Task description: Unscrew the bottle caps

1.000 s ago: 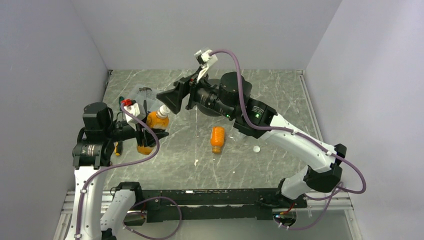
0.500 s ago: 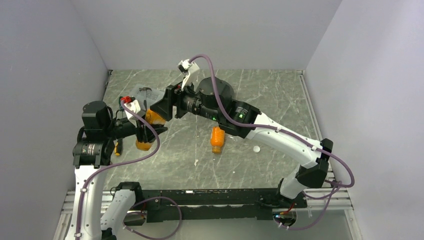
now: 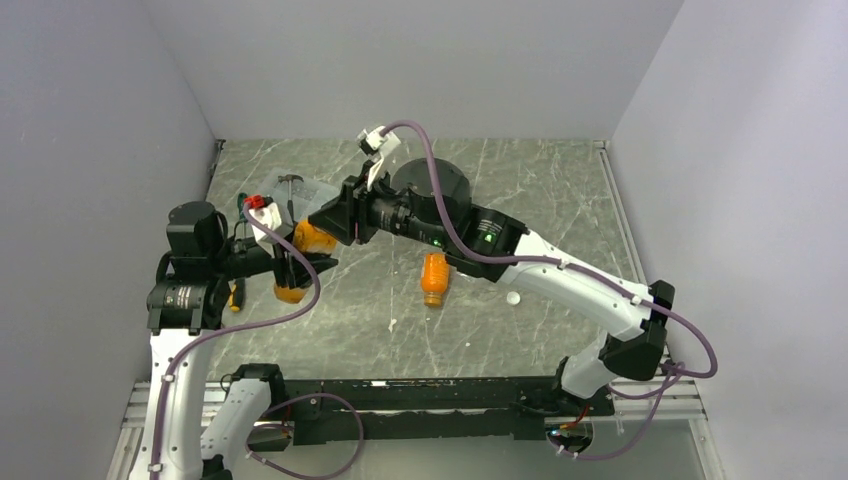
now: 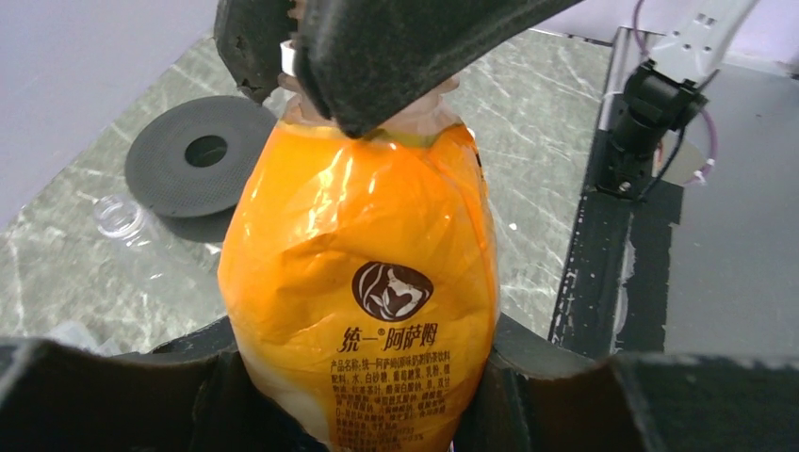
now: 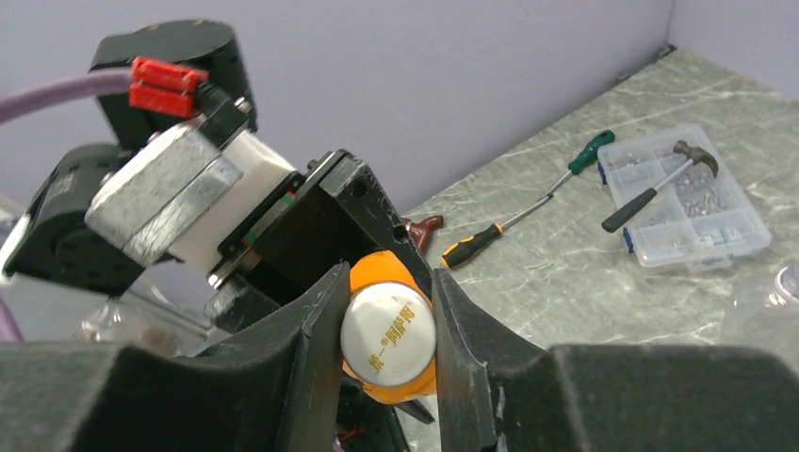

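Swung leftward, right gripper [image 3: 330, 222] clamps white cap [image 5: 388, 331]; left gripper [image 3: 292, 268] grips orange bottle [image 4: 363, 292], neck pointing upper right.

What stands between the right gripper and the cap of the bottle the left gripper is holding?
Nothing visible. In the right wrist view the right gripper has a finger pressed against each side of the white cap, with no gap showing. The left gripper clamps the orange bottle by its body, below the cap.
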Robot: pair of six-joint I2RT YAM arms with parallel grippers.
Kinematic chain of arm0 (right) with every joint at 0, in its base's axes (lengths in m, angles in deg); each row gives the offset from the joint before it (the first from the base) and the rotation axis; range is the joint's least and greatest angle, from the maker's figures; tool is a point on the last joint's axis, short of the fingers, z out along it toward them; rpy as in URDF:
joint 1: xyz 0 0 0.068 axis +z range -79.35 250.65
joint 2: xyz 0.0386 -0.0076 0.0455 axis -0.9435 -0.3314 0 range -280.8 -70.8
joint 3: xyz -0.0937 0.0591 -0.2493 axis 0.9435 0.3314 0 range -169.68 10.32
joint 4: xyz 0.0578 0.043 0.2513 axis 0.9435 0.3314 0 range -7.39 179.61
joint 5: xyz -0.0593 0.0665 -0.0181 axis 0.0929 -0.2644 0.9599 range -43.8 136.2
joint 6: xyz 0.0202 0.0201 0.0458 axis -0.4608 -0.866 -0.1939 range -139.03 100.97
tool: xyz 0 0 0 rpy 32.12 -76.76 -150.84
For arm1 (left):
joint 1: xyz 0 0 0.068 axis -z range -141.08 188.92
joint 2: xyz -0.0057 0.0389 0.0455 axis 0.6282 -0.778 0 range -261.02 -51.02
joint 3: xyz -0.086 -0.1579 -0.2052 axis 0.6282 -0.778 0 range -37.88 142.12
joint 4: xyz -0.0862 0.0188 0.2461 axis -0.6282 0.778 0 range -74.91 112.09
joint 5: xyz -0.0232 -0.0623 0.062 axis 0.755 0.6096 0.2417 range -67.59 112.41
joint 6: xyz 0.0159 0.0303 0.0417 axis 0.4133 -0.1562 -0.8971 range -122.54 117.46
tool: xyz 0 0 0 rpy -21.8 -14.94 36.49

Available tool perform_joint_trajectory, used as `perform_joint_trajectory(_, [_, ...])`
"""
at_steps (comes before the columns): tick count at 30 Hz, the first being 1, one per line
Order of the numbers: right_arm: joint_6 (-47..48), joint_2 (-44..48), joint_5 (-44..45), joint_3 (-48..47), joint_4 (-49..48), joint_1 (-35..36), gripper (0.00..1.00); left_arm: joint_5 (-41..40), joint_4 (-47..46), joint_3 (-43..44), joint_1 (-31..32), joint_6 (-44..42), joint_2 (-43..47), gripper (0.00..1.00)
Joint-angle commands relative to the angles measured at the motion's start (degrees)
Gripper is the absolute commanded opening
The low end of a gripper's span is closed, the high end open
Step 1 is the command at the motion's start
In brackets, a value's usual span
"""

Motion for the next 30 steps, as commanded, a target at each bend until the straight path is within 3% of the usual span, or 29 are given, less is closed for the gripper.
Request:
perform_joint_trajectory(1, [8.57,7.21,-8.58,2.63,-9.74,-1.71,0.29,5.63,4.18,1.15,-0.29,-1.92,-0.83,0.11])
perform_joint_trajectory(6, [6.33,10.62,-24.9,7.69,-16.23,-8.64,0.29,11.58,8.47,2.04,-0.3,-4.19,-1.42,0.12])
perform_joint_trajectory(12, [5.75,15.14,-24.95,12.65,-13.99,-13.14,0.29,12.58,13.24,2.36,-0.3,-8.95,-2.5,0.12])
perform_joint_trajectory(14, [6.65,16.58,-21.1,14.43,-10.99,-13.63,0.29,12.54,12.97,1.93,-0.3,-8.91,-2.61,0.12])
perform_joint_trajectory(17, [7.24,18.8,-8.48,17.9,-3.13,-13.78,0.28,12.08,10.73,1.23,-0.3,-7.54,-2.17,0.11])
perform_joint_trajectory(22, [2.38,25.28,15.4,36.98,5.53,-14.13,0.25,11.62,9.43,0.64,-0.29,-7.62,-1.01,0.11])
perform_joint_trajectory(30, [-11.77,34.29,25.91,63.67,4.47,-14.08,0.23,11.8,8.6,-0.5,-0.3,-7.16,-0.61,0.11])
